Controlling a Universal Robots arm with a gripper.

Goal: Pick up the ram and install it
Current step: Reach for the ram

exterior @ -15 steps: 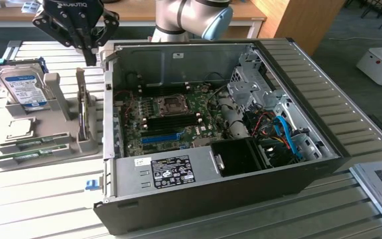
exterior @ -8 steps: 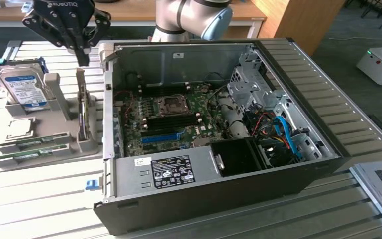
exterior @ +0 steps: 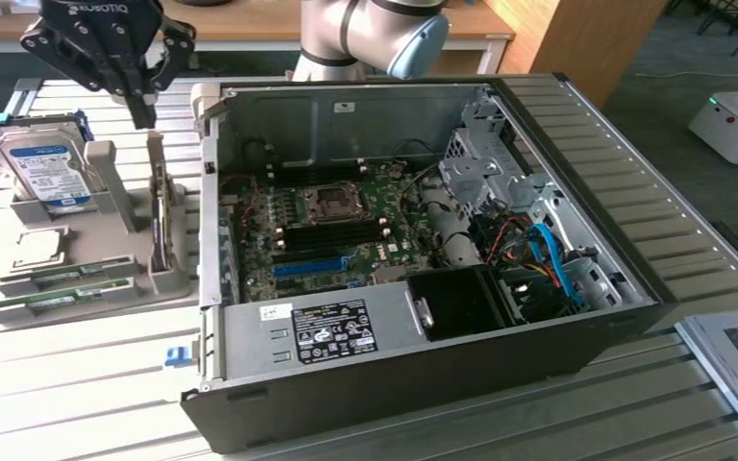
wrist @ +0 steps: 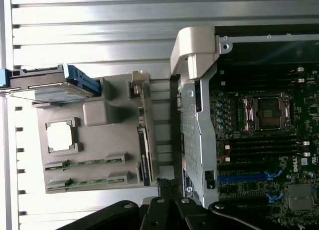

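- Pincer [exterior: 146, 120]: black, two-fingered, pointing down, fingertips drawn together and holding nothing. It hangs in the air above the far end of the holder block, touching none of the items below.
- Ram [exterior: 68, 276] [wrist: 84, 163]: long green stick seated on edge in a clipped groove of the holder block. It sits low and well apart from the pincer, toward the exterior view's left, on the near side of the block.
- Twin stick [exterior: 61, 298]: same green make, in the parallel groove just beside the ram and one place farther from the pincer.
- Holder block [exterior: 100, 264]: grey moulded stand on the slatted table [exterior: 74, 384], directly beneath the pincer.
- Processor chip [exterior: 36, 248]: square and silver-topped, in a recess between the ram and the hard drive.
- Hard drive [exterior: 46, 168]: stands upright in a blue-edged frame, below the pincer toward the exterior view's left.
- Upright card [exterior: 158, 206]: thin board on edge in a tall slot, the item nearest below the pincer's tips.
- Computer case [exterior: 575, 144]: lies open just beside the pincer toward the exterior view's right, with the motherboard [exterior: 382, 254] exposed.
- Blue slot [exterior: 307, 266]: on the motherboard, well apart from the pincer.
- Processor socket [exterior: 333, 199]: with black memory slots on either side of it.
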